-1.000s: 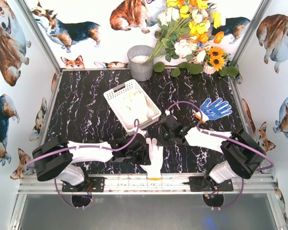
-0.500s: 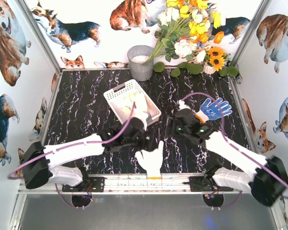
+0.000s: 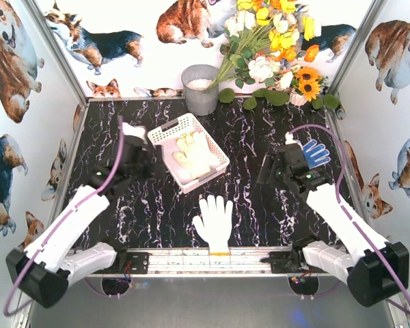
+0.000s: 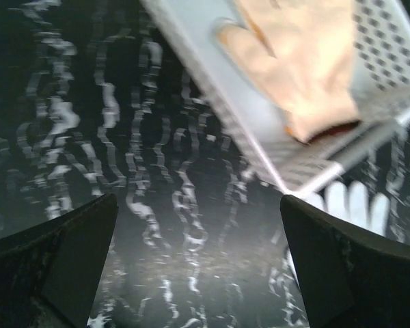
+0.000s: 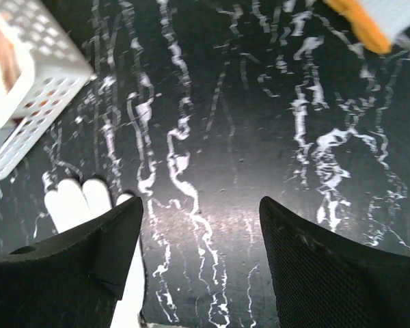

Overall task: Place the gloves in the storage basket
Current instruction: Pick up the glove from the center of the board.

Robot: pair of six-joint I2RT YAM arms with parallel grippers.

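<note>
**Two gloves home, two to go.** A black table (image 3: 123,116) veined in white fills the overhead view, walled in by corgi prints. Two white-and-black arms rise from the bottom edge. The left arm (image 3: 75,222) slants up to left of centre, and the right arm (image 3: 342,219) reaches up on the right side. A bouquet (image 3: 273,48) of yellow and white flowers leans in at the top, beside a grey metal bucket (image 3: 200,89).

The storage basket (image 3: 169,126), white with lattice sides, sits skewed just above centre, just right of the left arm's tip. Inside it lie a cream glove (image 3: 184,142) and a paler one beside it. A white glove (image 3: 214,217) lies flat on the table at lower centre, fingers pointing up the frame and cuff at the near rail. A blue-dotted glove (image 3: 316,152) lies at the right, partly hidden behind the right arm's wrist.

Only the wrist cameras show the claws plainly. The left claw (image 4: 198,201) is released, its fingers spread toward the lower corners with bare table between them. That blurred view also shows the cream glove's reddish cuff at upper right, which the overhead view does not resolve. The right claw (image 5: 201,201) is likewise released and empty. Its view catches a basket corner at upper left, white fingertips at lower left, and an orange cuff (image 5: 355,24) at top right. That cuff cannot be seen from above.
</note>
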